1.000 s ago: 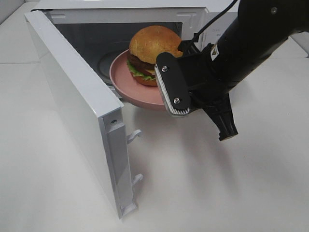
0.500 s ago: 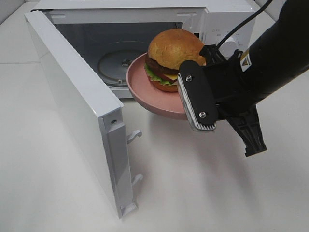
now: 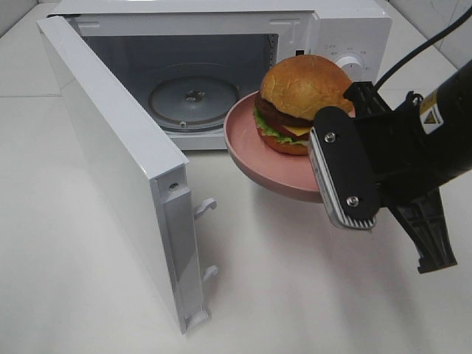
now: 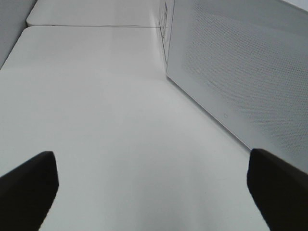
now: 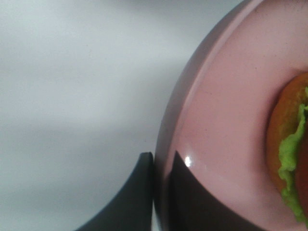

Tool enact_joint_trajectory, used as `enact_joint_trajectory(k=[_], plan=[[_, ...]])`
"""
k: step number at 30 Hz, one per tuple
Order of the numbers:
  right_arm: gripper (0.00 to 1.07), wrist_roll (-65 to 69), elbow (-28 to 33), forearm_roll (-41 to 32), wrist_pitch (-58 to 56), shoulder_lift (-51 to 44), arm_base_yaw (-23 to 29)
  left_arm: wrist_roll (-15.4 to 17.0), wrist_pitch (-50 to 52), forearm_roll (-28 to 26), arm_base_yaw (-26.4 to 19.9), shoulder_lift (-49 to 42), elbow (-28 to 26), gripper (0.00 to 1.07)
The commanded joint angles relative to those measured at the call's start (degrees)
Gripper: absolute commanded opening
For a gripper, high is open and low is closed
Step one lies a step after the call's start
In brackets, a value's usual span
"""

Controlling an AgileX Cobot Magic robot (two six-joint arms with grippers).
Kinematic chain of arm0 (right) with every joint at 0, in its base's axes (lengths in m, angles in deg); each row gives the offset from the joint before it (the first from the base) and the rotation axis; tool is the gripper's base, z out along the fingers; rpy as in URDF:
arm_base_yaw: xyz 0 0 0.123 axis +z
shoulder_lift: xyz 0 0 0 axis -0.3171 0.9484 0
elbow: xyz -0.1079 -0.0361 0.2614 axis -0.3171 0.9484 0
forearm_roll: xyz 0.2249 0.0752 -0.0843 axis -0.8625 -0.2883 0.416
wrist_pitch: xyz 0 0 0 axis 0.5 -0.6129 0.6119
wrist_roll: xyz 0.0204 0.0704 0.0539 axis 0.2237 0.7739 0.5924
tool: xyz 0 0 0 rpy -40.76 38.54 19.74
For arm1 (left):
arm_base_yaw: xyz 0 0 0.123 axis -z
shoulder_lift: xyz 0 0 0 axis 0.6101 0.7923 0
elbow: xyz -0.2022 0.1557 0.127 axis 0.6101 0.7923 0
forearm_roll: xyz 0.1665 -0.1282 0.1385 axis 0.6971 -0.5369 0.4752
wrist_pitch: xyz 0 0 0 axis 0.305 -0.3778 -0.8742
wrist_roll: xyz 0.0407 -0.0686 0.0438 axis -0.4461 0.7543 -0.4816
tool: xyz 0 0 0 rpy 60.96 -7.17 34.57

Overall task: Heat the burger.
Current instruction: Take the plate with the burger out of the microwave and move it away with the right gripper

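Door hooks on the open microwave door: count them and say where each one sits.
2. Both stick out from the near edge of the microwave door: the upper hook just below the door's top corner, the lower hook nearer the bottom corner. None appears hidden.

Right gripper [image 3: 335,173] pulled plate [image 3: 254,158] with burger [image 3: 302,99] out of microwave [image 3: 214,44] — turntable [image 3: 190,102] exposed.

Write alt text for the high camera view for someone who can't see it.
A black right gripper holds a pink plate by its rim, with a burger on it, in the air just outside an open white microwave. The door swings wide to the left, and the glass turntable inside is bare.
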Motion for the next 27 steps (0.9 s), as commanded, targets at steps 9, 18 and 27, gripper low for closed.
enact_joint_trajectory(k=[9,18,27], plan=[[0.00,8.7,6.1,6.0,-0.6,-10.3,1.4,0.4,0.7,-0.2,-0.2,-0.9,0.2,1.00],[0.00,16.8,9.7,8.9,-3.8,-16.6,1.4,0.4,0.7,-0.2,-0.2,-0.9,0.2,1.00],[0.00,30.3,13.1,15.4,-5.3,-21.6,1.3,0.4,0.7,-0.2,-0.2,-0.9,0.2,1.00]])
